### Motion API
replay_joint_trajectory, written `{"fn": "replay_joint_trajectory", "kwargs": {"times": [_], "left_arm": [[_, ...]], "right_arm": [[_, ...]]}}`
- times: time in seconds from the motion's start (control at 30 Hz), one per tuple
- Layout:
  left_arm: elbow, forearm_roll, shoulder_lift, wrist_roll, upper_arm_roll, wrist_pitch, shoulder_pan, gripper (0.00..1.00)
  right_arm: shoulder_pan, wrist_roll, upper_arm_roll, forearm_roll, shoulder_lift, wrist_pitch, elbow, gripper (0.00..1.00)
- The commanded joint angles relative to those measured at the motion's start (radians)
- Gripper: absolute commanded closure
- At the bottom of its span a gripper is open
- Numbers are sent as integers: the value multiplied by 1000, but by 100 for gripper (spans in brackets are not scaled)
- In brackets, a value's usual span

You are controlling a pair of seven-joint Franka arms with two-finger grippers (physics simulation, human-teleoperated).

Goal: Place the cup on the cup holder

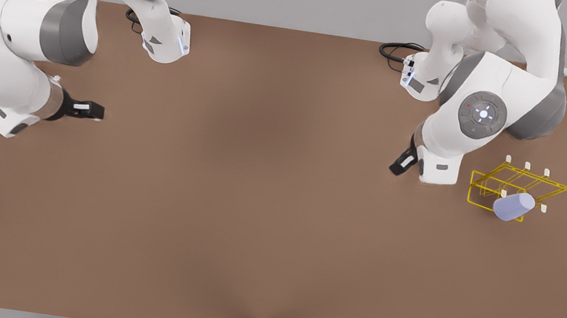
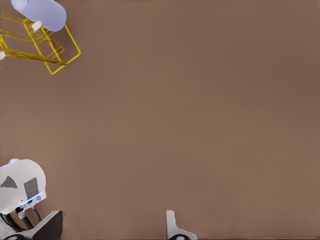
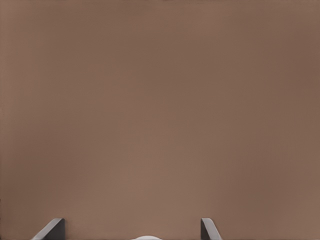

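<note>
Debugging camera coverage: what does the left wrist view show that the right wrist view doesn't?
Left wrist view alone: the cup hanging upside down on a peg of the cup holder, an arm base, and the left gripper, open. Right wrist view alone: the right gripper, open. Shared: the brown table.

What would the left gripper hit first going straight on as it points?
Probably just bare table ahead of the left gripper; the cup and cup holder lie off to one side.
</note>
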Motion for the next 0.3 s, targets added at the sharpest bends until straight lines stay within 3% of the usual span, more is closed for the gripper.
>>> {"fn": "replay_joint_trajectory", "kwargs": {"times": [0.0,0.07,0.27], "left_arm": [[-10,-9,-32,1306,11,-47,27,0],[32,13,-1,1129,9,-94,27,0],[71,49,42,1129,9,-130,25,0]], "right_arm": [[0,-78,1,29,-1,20,7,0],[0,-79,1,29,-1,20,13,0],[-1,-82,1,29,-1,20,13,0]]}}
